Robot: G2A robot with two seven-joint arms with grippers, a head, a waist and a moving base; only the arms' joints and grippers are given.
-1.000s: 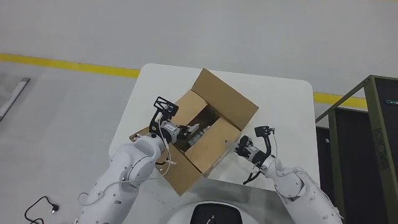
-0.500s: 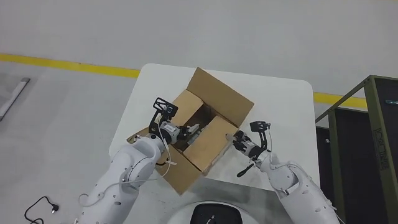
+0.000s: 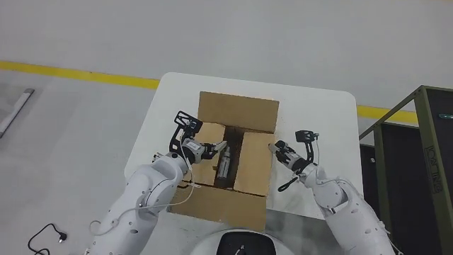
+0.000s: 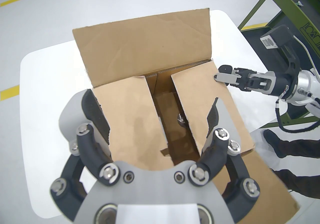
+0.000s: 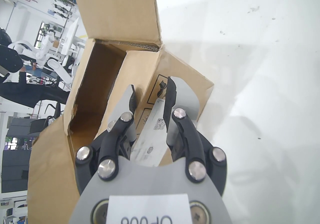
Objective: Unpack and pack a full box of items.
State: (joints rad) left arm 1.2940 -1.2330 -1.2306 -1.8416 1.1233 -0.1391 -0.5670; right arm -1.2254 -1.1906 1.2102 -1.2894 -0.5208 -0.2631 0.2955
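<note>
Grey floor with yellow lines surrounds a white table (image 3: 318, 113), and a green metal frame (image 3: 425, 134) stands off to the robot's right. The cardboard box (image 3: 237, 108) sits in the middle of the table, square to its edges. Its far flap stands up, its near flap lies outward toward the robot, and the two side flaps are folded inward with a gap between them. Through that gap a grey item (image 3: 225, 163) shows inside the box. The left gripper (image 4: 151, 96) hangs over the left side flap with its jaws spread wide and nothing between them. The right gripper (image 5: 151, 90) is at the box's right upper edge, near the far corner. Its jaws are parted only a little, one finger on the flap side and one on the outer wall side; whether they touch the cardboard cannot be told
</note>
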